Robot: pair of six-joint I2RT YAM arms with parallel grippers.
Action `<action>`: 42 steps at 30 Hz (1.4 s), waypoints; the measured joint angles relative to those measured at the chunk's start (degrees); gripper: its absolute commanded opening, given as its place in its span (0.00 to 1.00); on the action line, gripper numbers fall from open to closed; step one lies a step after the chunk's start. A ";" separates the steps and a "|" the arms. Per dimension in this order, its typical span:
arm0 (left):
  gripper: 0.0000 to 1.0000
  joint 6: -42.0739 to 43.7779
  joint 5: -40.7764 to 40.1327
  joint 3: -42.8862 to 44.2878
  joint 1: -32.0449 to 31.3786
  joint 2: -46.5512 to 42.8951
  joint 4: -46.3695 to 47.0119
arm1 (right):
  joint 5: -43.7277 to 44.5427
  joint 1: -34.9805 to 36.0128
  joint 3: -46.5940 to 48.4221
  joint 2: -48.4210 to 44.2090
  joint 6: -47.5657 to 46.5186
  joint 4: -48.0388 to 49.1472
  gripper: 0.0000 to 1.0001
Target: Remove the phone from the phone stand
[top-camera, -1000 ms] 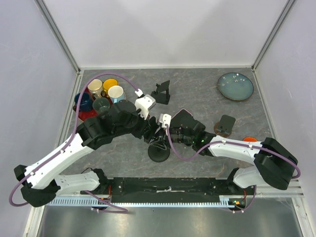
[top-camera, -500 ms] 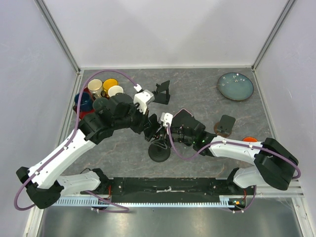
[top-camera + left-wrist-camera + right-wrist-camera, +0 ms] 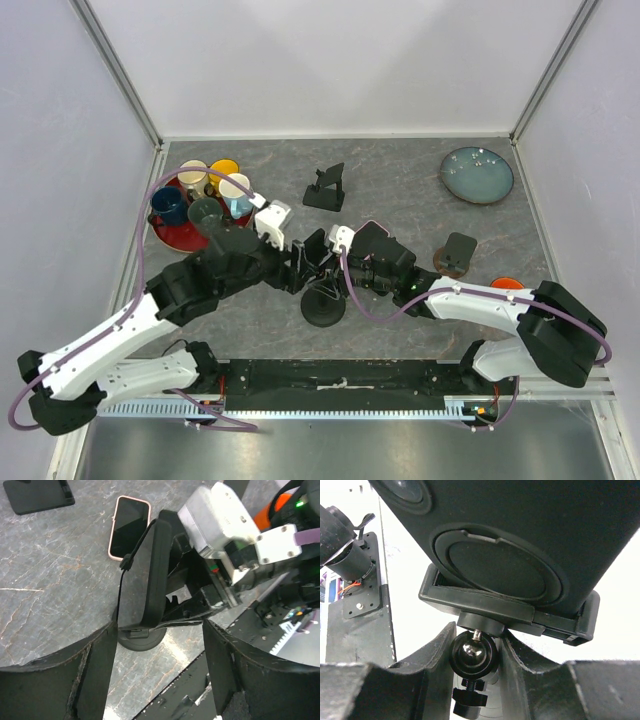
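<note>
The black phone point(image 3: 145, 575) stands tilted in the clamp of the phone stand point(image 3: 140, 637), whose round base rests on the table. My left gripper point(image 3: 157, 672) is open. Its fingers point(image 3: 95, 675) sit just short of the phone's lower edge with nothing between them. The right gripper point(image 3: 474, 655) is shut on the stand's ball joint point(image 3: 472, 651), right under the clamp and the phone's back point(image 3: 520, 535). From above, the phone point(image 3: 316, 252) lies between the left gripper point(image 3: 298, 268) and the right gripper point(image 3: 345, 275).
A second phone in a pink case point(image 3: 129, 527) lies flat behind the stand. Another empty stand point(image 3: 325, 188) is at the back. A red tray point(image 3: 170, 236) of cups is at left. A teal plate point(image 3: 477, 174) and a dark pad point(image 3: 458, 250) are at right.
The left gripper has opened. The phone stays in the stand. The right gripper has kept its hold.
</note>
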 measured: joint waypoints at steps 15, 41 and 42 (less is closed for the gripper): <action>0.39 0.42 -13.62 -13.55 -3.37 -0.98 12.26 | -0.02 -0.20 -0.02 0.00 0.94 0.31 0.00; 0.02 4.87 -6.12 -16.65 2.16 1.11 21.88 | -1.42 -1.88 -0.04 0.00 -0.72 0.48 0.00; 0.02 5.31 -4.09 -16.87 3.26 0.74 21.94 | -1.55 -1.88 -0.02 0.00 -1.01 0.46 0.00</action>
